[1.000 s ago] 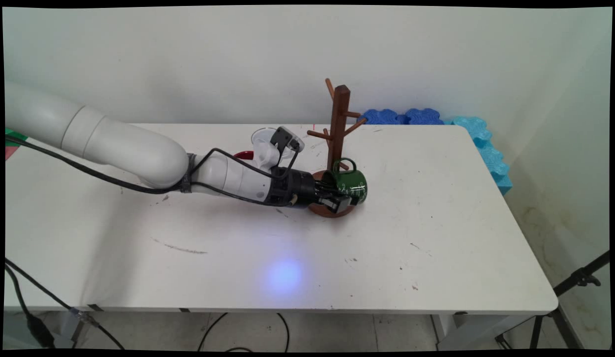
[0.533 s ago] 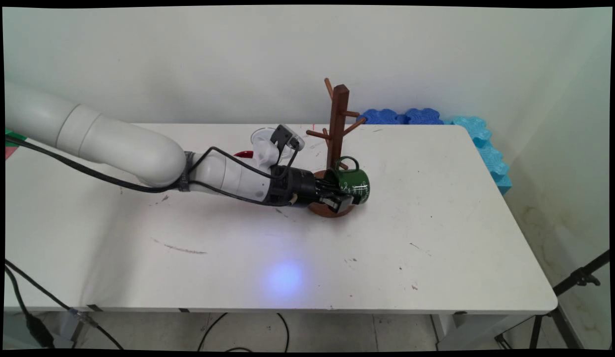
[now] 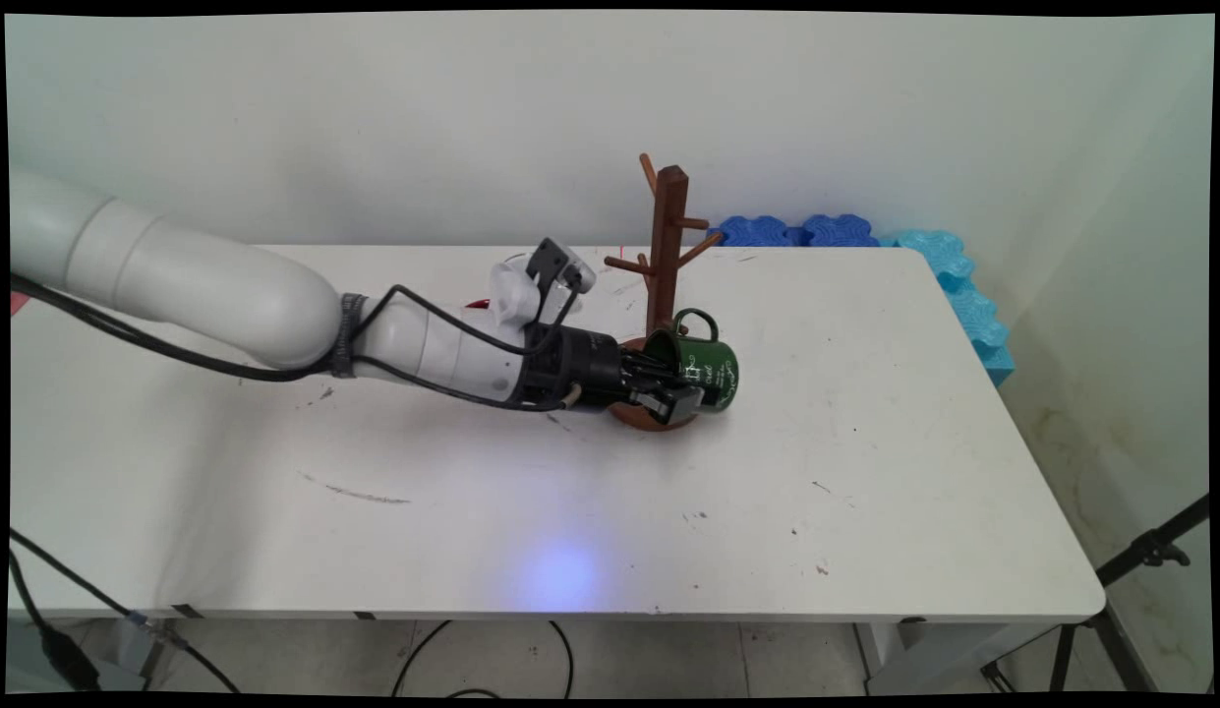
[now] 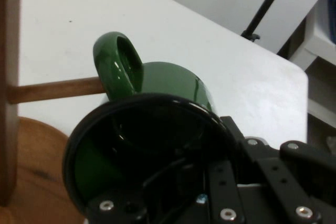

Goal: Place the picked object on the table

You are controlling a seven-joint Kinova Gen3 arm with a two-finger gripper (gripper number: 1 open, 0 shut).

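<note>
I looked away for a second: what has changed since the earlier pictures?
The tool, shut on the green mug's rim, carried it slightly right and up, tilting it; its handle is near the lowest peg. The mug tree shifted slightly left; the blue foam stayed put.

mug tree pegs close left of held green mug, open table to the right
</note>
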